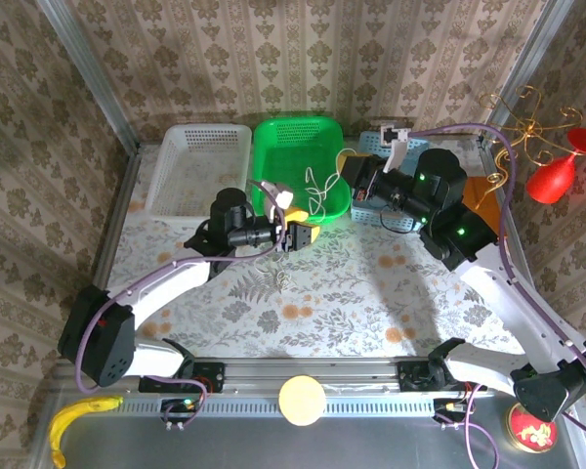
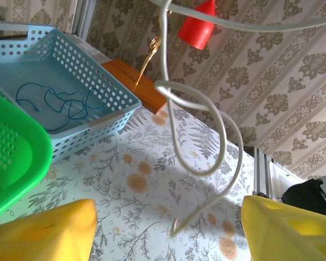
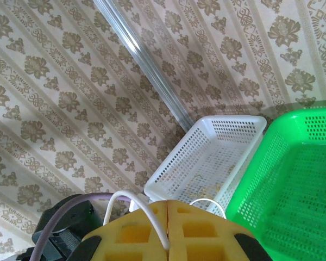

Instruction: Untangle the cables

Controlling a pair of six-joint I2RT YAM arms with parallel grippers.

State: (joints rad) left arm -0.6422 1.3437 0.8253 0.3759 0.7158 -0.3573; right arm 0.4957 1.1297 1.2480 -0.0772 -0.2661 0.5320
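Left wrist view: left fingers [image 2: 43, 234] apart, thin pale cream cable [image 2: 164, 54] dangling between them over open flowery surface [image 2: 98, 179]. The right fingers [image 3: 136, 234] clamp it. A thin blue cable [image 2: 54, 103] lies in the far-right blue plastic basket [image 2: 98, 70].

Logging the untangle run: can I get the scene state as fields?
left gripper: open; loop of the pale cable hangs ahead of it, ungripped
right gripper: shut on the pale cable
blue cable: loose in the blue basket
baskets: white basket, green basket, blue basket, in a row at the far edge
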